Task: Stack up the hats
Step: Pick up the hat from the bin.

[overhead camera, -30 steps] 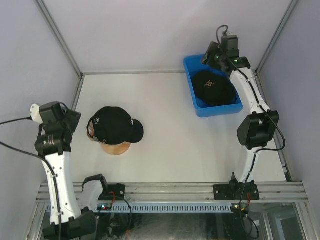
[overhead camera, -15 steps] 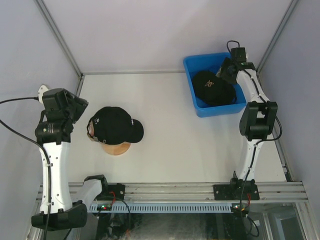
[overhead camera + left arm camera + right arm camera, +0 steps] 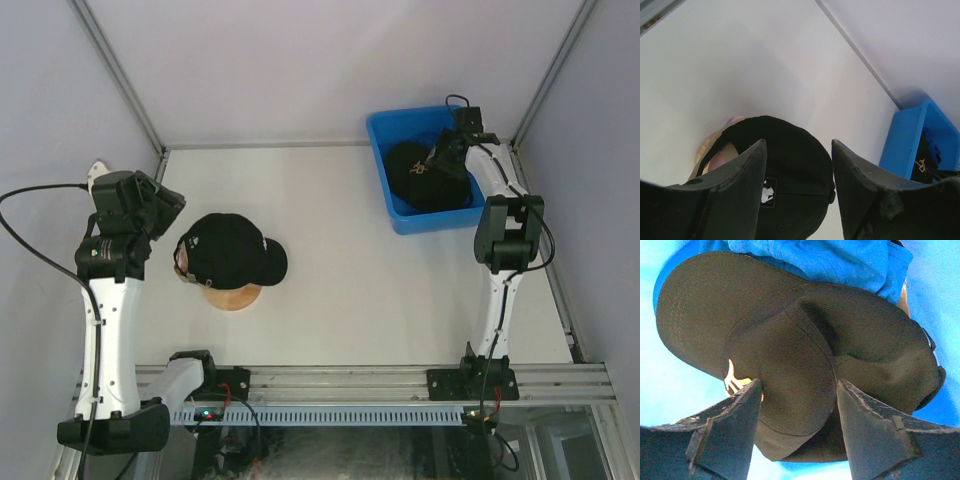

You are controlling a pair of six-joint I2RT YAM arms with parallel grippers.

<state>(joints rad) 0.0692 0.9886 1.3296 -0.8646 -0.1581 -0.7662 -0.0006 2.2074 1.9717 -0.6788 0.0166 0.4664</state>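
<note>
White tabletop (image 3: 350, 260) fills the floor of a pale-walled booth. Near its left side a wooden stand (image 3: 235, 298) carries the pile of hats (image 3: 228, 252). The pile is crowned by a black top cap (image 3: 785, 165), and the left wrist view shows paler hats (image 3: 710, 152) peeking from under it. At the far right a blue bin (image 3: 440, 218) holds a second black cap (image 3: 790, 340) with a pale mark on its front, lying against a blue cap (image 3: 815, 257).

Over the last second the right arm has swung from above the bin's far corner down into the bin. The right claw (image 3: 799, 390) now sits low over the second black cap. Its jaws are spread, one finger on either side of the crown, and are not pinching the fabric. Whether the tips touch the cloth I cannot tell.

The left arm has lifted and turned toward the pile. The left claw (image 3: 798, 150) hangs just beside it, released and holding nothing, with the top cap below.

The task seems to be mid-course: the pile is started, at least two hats remain in the bin, and the right arm is lined up for a pick. Closing on the crown looks like the next step. Soft cloth may fold, or drag the blue cap along.
</note>
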